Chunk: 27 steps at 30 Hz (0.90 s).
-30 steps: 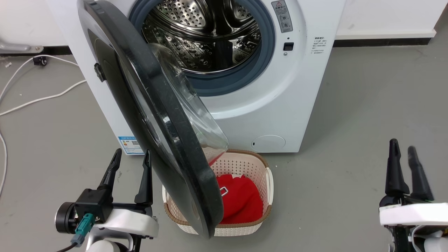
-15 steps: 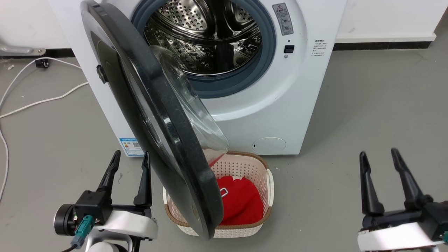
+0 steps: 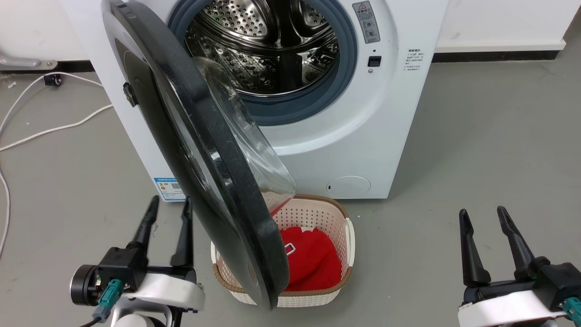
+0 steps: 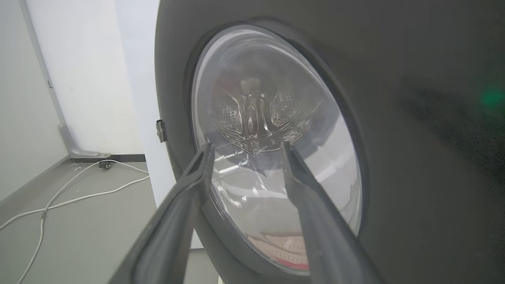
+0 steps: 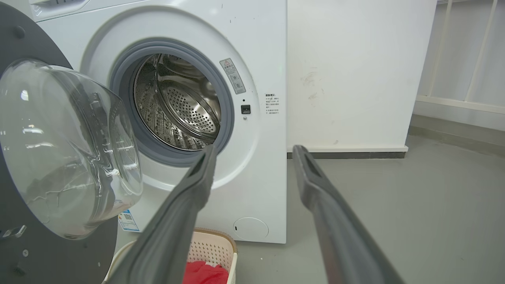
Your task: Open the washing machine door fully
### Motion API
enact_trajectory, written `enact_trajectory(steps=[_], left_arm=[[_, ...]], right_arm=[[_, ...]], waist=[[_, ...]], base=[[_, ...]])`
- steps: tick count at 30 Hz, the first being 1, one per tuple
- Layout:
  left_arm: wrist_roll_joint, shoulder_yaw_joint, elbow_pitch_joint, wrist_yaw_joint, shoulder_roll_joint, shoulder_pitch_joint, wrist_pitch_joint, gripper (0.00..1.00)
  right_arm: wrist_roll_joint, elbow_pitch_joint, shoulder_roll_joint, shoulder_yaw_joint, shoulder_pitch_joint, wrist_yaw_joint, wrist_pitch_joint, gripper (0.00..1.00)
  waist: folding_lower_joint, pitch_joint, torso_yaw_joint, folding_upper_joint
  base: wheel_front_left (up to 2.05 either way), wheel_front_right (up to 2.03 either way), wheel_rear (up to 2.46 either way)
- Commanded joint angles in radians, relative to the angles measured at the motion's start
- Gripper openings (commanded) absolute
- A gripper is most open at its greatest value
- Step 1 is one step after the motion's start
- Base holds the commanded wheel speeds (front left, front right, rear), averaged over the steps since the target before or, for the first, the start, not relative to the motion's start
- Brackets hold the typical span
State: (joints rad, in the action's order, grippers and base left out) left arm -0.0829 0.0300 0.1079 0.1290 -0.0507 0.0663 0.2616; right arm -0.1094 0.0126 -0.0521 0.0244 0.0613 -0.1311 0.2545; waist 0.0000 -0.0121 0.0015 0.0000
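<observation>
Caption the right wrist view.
Open right end effector faces white front-loading washing machine, its round glossy black door swung open.

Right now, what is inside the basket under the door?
A red cloth lies in the cream basket; the washing machine door hides the basket's left part.

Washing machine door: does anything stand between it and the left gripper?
Nothing visible does. The left gripper points at the outer face of the door with only air between them; the basket sits at its inner side.
</observation>
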Motion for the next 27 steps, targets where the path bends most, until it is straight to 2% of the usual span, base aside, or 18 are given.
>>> enact_trajectory(steps=[1,6,12,20,27], left_arm=[[0.001,-0.002,-0.002,0.001,0.000,0.004,0.005,0.00],[0.005,-0.002,-0.042,0.002,0.000,0.008,0.005,0.00],[-0.016,0.020,-0.171,0.002,0.000,0.030,0.005,0.00],[-0.032,0.038,-0.454,-0.006,0.000,0.072,0.004,0.00],[-0.061,-0.023,-0.673,-0.012,0.000,0.098,0.004,0.00]], right_arm=[[-0.007,-0.005,0.003,-0.001,-0.011,0.001,0.003,1.00],[-0.018,-0.019,0.004,-0.005,-0.018,0.001,0.005,1.00],[-0.032,-0.031,0.004,-0.004,-0.022,0.001,0.007,1.00],[-0.044,-0.047,0.004,-0.012,-0.029,0.001,0.008,1.00],[-0.057,-0.061,0.004,-0.016,-0.028,0.001,0.009,1.00]], waist=[[0.0000,0.001,0.000,0.0000],[0.0000,0.000,-0.001,0.0000],[0.0000,0.000,0.000,0.0000],[0.0000,0.003,-0.001,0.0000],[0.0000,0.007,-0.005,0.0000]], base=[[0.00,0.00,0.00],[0.00,0.00,0.00],[0.00,0.00,0.00],[0.00,0.00,0.00],[0.00,0.00,0.00]])
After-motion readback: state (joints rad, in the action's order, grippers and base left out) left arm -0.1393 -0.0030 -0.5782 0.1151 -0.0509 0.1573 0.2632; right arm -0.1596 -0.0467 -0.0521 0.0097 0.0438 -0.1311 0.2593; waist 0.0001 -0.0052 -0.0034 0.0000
